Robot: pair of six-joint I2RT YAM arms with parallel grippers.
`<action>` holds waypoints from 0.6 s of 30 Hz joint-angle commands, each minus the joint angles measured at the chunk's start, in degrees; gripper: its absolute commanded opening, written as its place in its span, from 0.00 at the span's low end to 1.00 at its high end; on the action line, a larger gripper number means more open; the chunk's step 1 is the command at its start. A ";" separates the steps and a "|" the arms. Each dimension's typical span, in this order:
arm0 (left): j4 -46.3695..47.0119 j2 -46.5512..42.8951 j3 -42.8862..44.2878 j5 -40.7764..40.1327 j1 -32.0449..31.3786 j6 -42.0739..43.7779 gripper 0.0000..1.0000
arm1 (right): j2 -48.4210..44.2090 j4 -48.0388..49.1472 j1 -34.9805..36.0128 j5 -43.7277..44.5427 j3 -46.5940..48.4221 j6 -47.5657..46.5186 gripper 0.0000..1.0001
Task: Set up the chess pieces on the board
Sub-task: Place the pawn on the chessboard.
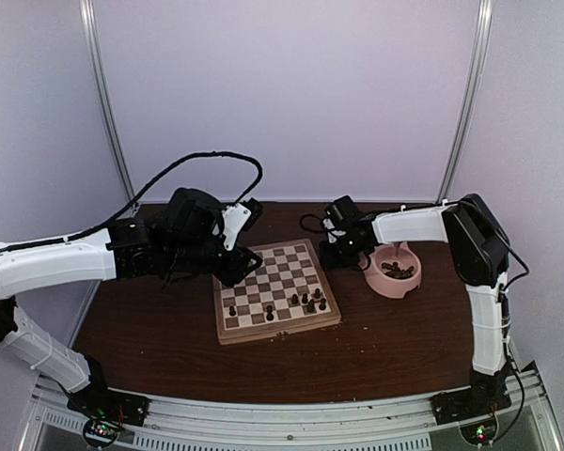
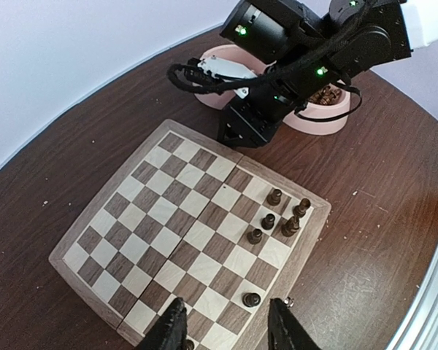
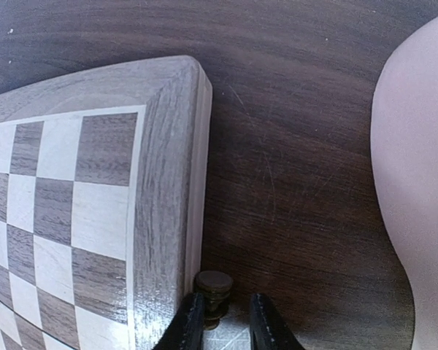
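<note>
The board lies mid-table with several dark chess pieces on its near right squares and two more toward its near left. In the left wrist view the board shows a cluster of dark pieces and a lone one. My left gripper is open and empty above the board's edge. My right gripper is open around a dark chess piece, base outward, just off the board's frame, by the far right corner.
A pink double bowl holding more dark pieces stands right of the board; it also shows in the left wrist view and the right wrist view. A small metal clasp sits on the board's edge. Dark wooden table all around.
</note>
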 commanded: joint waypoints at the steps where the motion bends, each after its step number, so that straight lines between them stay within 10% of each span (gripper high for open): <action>1: 0.22 0.28 1.40 -0.61 0.58 0.41 0.38 | 2.04 -2.14 0.73 1.53 2.14 -1.00 0.25; 18: -0.54 0.90 2.72 -0.18 0.76 1.26 0.38 | -1.48 -3.57 0.98 4.80 -1.13 -3.74 0.14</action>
